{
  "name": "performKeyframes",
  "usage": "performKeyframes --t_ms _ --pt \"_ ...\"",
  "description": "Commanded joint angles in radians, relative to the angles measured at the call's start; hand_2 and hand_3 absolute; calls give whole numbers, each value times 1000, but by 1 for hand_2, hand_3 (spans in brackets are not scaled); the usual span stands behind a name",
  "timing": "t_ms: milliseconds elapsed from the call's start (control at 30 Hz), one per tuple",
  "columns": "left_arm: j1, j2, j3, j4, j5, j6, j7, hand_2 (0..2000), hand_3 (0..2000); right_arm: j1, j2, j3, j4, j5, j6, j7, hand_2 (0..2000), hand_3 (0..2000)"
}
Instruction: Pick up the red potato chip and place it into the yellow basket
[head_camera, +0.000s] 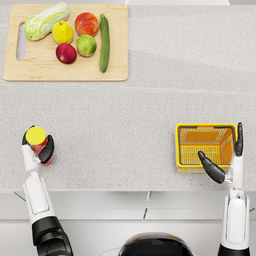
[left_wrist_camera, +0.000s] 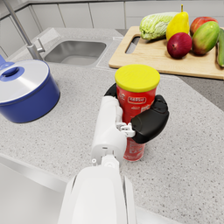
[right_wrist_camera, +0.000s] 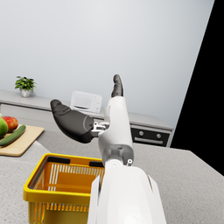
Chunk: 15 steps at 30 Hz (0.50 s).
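Gripped by left hand (left_wrist_camera: 146, 122) at frame's lower left: red chip can (left_wrist_camera: 136, 109), seemingly unlifted. Right hand (head_camera: 226, 160) spread empty over yellow basket (head_camera: 182, 147), lower right. Transfer remaining.

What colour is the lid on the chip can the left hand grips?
Yellow: the lid tops the red cylindrical chip can in the left hand, clearest in the left wrist view.

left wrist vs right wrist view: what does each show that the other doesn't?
Left wrist only: the left hand gripping the red chip can with yellow lid, a blue lidded pot, a steel sink.
Right wrist only: the open right hand above the yellow plastic basket, a white microwave, a potted plant.
Both: the wooden cutting board with produce, the speckled grey countertop.
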Motion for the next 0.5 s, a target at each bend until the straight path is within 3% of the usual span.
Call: performKeyframes --t_ms 33,167,267,400,500 --pt "-6 0 9 -19 0 -3 0 2000 1960 10 0 -4 10 0 0 0 0 0" --pt "-86 15 24 -355 1 3 1 2000 2000 9 -4 -1 19 0 0 0 0 0" --pt "-58 16 105 -685 2 -22 7 2000 2000 36 -13 124 8 0 0 0 0 0" --pt "24 28 227 -883 1 -31 6 2000 2000 119 -60 254 18 0 0 0 0 0" --pt "62 54 308 -917 1 -40 1 2000 2000 159 -88 306 -14 0 0 0 0 0"
